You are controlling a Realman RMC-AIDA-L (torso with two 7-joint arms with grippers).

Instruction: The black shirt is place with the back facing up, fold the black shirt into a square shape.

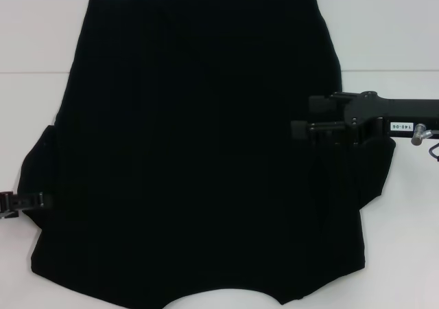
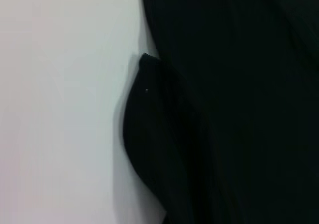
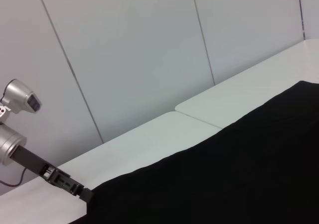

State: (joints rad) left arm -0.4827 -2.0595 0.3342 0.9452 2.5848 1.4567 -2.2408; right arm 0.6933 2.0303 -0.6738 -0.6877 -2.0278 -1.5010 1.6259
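Black shirt (image 1: 192, 144) lay flat on your white counter (image 1: 384, 27); right claw (image 1: 302, 127) and left claw (image 1: 27, 201) at its sleeves, right one open, left one's grip state can't tell.

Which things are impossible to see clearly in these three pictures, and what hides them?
- Right gripper, head view: fingertips merge with the black shirt.
- Left gripper, head view: cut off by the picture's edge, tips lost against the cloth.
- Shirt's neckline, head view: one corner just cut off by the bottom edge.
- Left wrist view: own fingers not shown, only shirt and white table.
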